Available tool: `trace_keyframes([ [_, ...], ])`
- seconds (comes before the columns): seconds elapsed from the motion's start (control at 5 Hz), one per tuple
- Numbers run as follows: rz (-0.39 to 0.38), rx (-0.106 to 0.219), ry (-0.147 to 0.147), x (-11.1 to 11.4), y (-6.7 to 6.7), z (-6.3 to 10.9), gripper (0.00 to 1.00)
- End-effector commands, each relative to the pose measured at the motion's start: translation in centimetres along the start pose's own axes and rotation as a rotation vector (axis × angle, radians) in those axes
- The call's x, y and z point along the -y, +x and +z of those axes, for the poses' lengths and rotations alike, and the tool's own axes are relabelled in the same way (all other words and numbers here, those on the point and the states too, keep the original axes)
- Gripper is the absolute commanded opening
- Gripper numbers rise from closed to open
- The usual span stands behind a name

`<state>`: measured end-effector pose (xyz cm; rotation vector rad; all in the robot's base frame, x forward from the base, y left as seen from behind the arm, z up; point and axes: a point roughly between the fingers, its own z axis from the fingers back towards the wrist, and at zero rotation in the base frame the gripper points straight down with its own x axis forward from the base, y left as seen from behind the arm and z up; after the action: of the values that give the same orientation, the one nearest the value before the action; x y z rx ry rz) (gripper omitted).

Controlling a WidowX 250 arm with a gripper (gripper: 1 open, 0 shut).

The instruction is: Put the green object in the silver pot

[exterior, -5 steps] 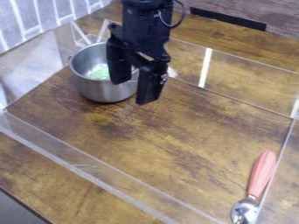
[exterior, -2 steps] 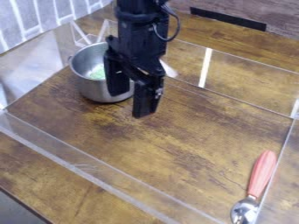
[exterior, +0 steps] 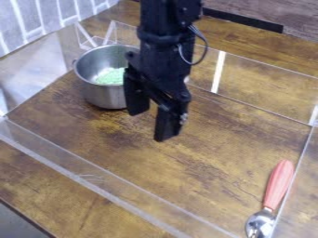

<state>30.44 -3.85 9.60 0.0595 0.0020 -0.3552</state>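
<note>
The silver pot [exterior: 102, 76] stands at the back left of the wooden table, round and shiny. The green object [exterior: 112, 75] lies inside it as a pale-green lump on the pot's floor. My black gripper [exterior: 151, 112] hangs to the right of the pot and nearer the front, above the wood. Its two fingers [exterior: 168, 122] point down and stand apart, open, with nothing between them. The arm's body hides part of the pot's right rim.
A red-handled metal spoon [exterior: 274, 197] lies at the front right. Clear acrylic walls [exterior: 218, 72] edge the work area at the back, left and front. A dark strip runs along the far edge.
The gripper has moved away from the pot, to the right and toward the front, staying open. The green object stays in the pot and shows more fully now.
</note>
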Motion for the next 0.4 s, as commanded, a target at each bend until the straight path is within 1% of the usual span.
trace_keyframes([
  [0.0,0.098,0.027,0.021,-0.8,0.9,0.9,1.00],
  [0.2,0.170,0.019,0.035,-1.9,0.9,0.8,1.00],
])
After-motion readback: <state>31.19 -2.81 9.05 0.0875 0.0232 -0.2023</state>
